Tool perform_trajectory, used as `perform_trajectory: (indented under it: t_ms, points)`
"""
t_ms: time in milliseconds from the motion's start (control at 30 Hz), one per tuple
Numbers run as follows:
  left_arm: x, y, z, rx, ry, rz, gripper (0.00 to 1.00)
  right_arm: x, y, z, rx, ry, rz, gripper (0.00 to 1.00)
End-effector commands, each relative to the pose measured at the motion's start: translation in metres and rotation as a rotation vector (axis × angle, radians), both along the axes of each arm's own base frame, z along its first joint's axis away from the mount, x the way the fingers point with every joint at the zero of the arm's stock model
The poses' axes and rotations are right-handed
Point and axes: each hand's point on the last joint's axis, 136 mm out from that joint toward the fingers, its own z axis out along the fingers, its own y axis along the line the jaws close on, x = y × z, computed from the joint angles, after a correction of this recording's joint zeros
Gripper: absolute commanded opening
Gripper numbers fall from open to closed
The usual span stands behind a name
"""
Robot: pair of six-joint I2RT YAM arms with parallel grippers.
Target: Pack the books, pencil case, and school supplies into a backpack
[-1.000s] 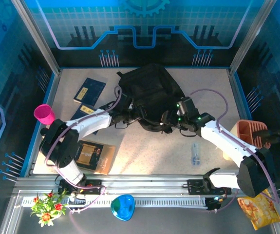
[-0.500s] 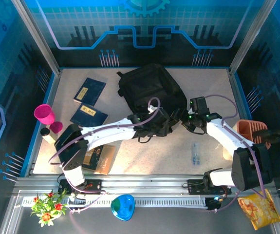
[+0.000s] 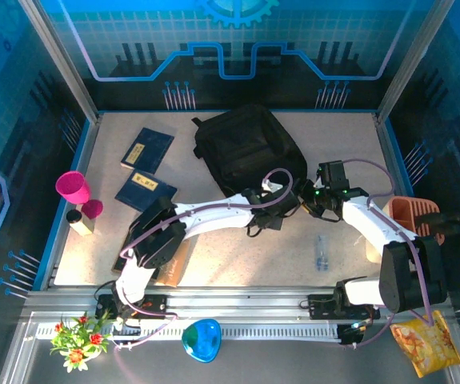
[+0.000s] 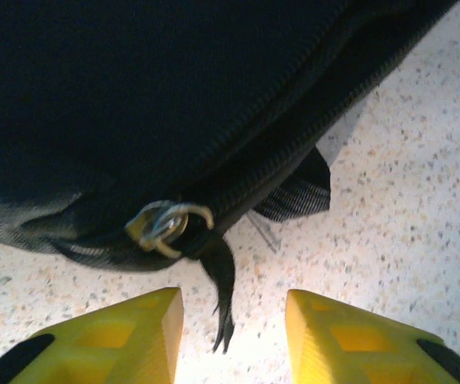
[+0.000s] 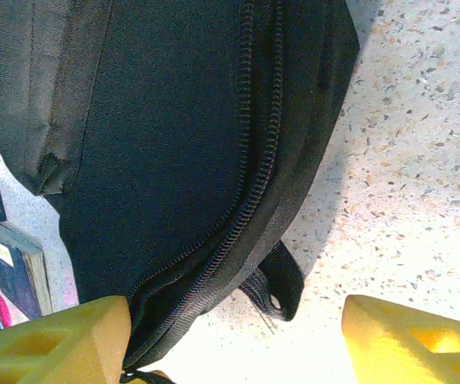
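left end effector [image 4: 231, 300] spread around backpack's [image 4: 134, 80] zipper pull [image 4: 218, 272]; right end effector [image 5: 234, 308] spread along its edge.

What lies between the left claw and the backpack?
Left wrist view: a black pull strap hangs from the backpack's zipper ring, its tip inside the open left claw; otherwise bare tabletop.

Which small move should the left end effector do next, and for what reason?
Probably advance slightly and close on the zipper pull tab: it hangs from the closed zipper of the backpack, between the open fingers of the left end effector, not yet gripped.
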Motion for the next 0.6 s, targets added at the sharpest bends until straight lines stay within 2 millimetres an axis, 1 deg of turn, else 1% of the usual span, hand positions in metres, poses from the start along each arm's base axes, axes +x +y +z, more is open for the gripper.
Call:
perform_trajectory:
  t_ms: [0, 33, 133, 267, 433, 567]
  points:
    - [0.009, 0.002, 0.000, 0.042, -0.035, 0.032, 0.33, 0.001, -0.001, 0.002, 0.025, -0.013, -0.003, 0.71]
    - [0.011, 0.000, -0.001, 0.037, -0.037, 0.033, 0.31, 0.001, -0.001, 0.001, 0.025, -0.012, -0.005, 0.71]
    - [0.012, -0.001, 0.002, 0.031, -0.042, 0.037, 0.16, 0.002, 0.000, 0.002, 0.029, -0.015, -0.002, 0.70]
    - [0.007, 0.003, 0.015, -0.002, -0.040, 0.034, 0.01, 0.002, 0.001, 0.002, 0.044, -0.010, -0.004, 0.70]
    - [-0.010, 0.002, 0.035, -0.128, 0.019, -0.013, 0.00, 0.001, 0.010, -0.002, 0.085, 0.036, -0.021, 0.71]
    - [-0.017, 0.003, 0.045, -0.229, 0.073, -0.037, 0.00, 0.005, 0.021, -0.006, 0.082, 0.070, -0.022, 0.73]
